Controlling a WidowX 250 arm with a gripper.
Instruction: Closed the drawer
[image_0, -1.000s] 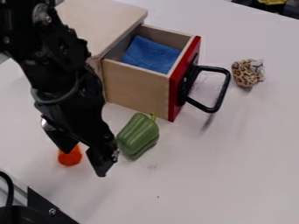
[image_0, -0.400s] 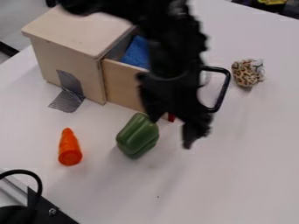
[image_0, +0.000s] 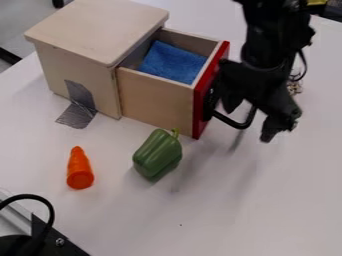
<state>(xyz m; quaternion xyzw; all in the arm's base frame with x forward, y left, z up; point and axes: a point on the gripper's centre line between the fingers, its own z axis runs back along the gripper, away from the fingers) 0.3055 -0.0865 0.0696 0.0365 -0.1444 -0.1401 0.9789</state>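
I see the table (image_0: 220, 215) run to its edge at the left, behind the wooden box (image_0: 100, 30), and at the upper right behind the arm. The drawer (image_0: 157, 97) is standing out from the box, open, with its red front (image_0: 200, 107) facing to the right. My gripper (image_0: 248, 125) is at the right of this front, beside the black handle (image_0: 240, 125). Its fingers are released, one well apart from the other; I cannot tell if they touch the handle. The white surface spreads widely below the gripper, and a gap lies between the pepper (image_0: 157, 155) and the carrot (image_0: 79, 170).

I count one box, one drawer, one handle, one blue cloth (image_0: 172, 62) inside the drawer, one green pepper just beside the drawer's lower side, and one orange carrot farther left. One grey tape (image_0: 77, 115) goes from the box side down onto the table.

The arm covers a part of the handle and most of a small patterned thing (image_0: 294, 87) behind it. The black cable (image_0: 43, 202) at the lower left is cut off by the view's edge. A yellow thing (image_0: 314, 2) at the top is cut too, and I cannot make out what it is.
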